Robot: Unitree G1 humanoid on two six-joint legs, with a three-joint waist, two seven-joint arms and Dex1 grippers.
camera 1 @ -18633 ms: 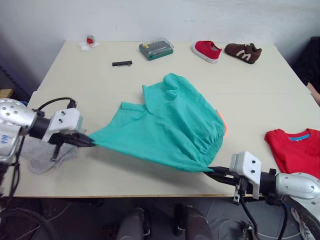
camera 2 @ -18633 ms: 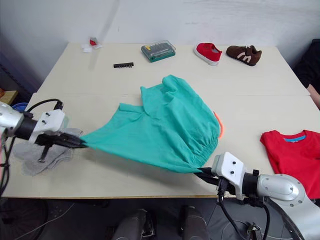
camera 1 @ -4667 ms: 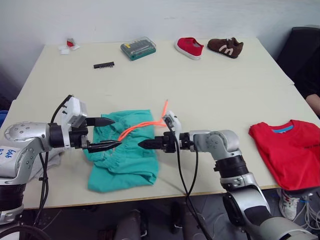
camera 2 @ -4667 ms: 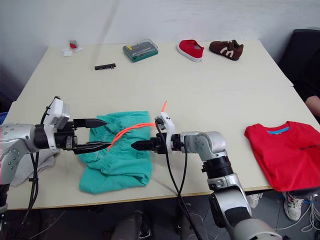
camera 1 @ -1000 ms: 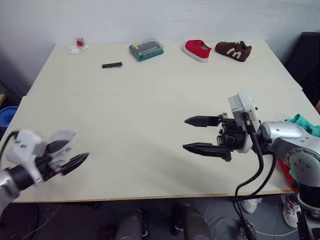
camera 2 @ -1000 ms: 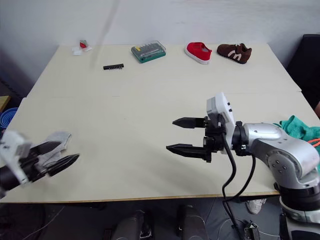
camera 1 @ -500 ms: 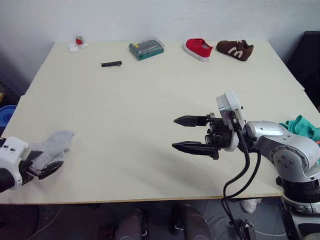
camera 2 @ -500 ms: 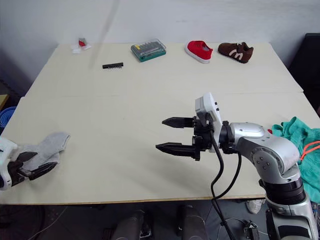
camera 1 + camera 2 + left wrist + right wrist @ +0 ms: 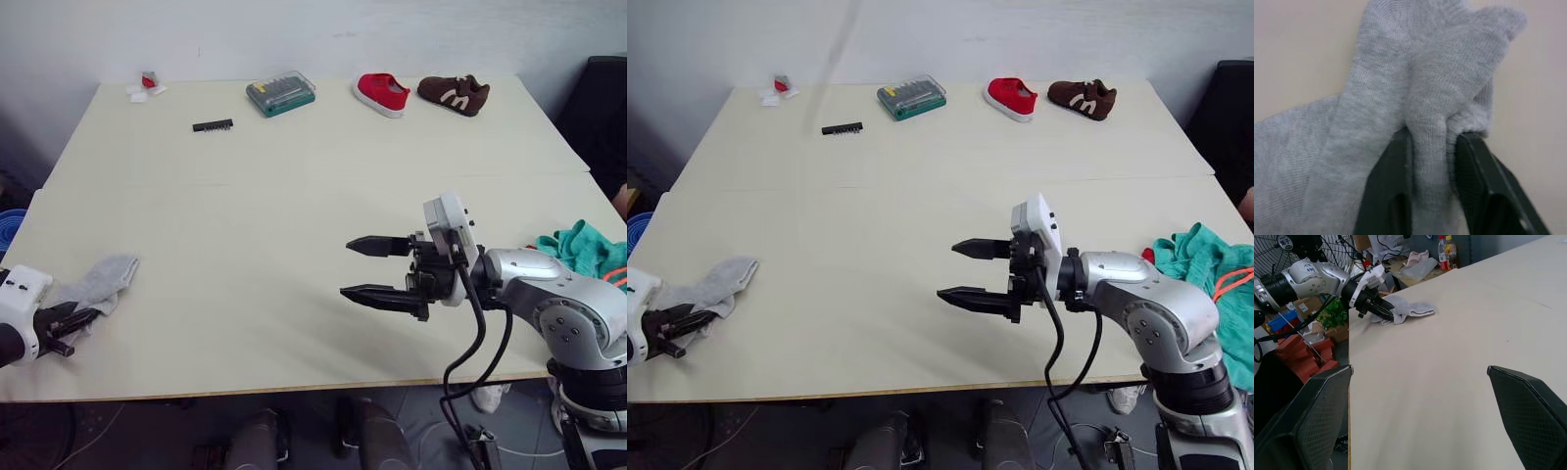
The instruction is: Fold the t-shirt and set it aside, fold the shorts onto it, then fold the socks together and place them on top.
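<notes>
The light grey socks (image 9: 102, 281) lie bunched at the table's near left corner. My left gripper (image 9: 71, 321) is at their near edge, shut on a fold of sock (image 9: 1427, 142) that stands pinched between its two black fingers (image 9: 1391, 196). My right gripper (image 9: 346, 267) hovers open and empty over the table's middle right, pointing left toward the socks (image 9: 1410, 308). The teal shorts (image 9: 1200, 257) lie crumpled at the right edge with an orange drawstring (image 9: 1229, 284). A sliver of the red t-shirt (image 9: 1145, 256) peeks out beside them; the rest is hidden.
Along the table's far edge sit a red shoe (image 9: 380, 94), a brown shoe (image 9: 453, 92), a green bit case (image 9: 280, 94), a black bit strip (image 9: 213, 125) and a small red-and-white item (image 9: 145, 85). A fan and clutter (image 9: 1298, 264) stand beyond the table's left end.
My left gripper has gone from open beside the socks to shut on their near edge. My right gripper stays open in about the same place.
</notes>
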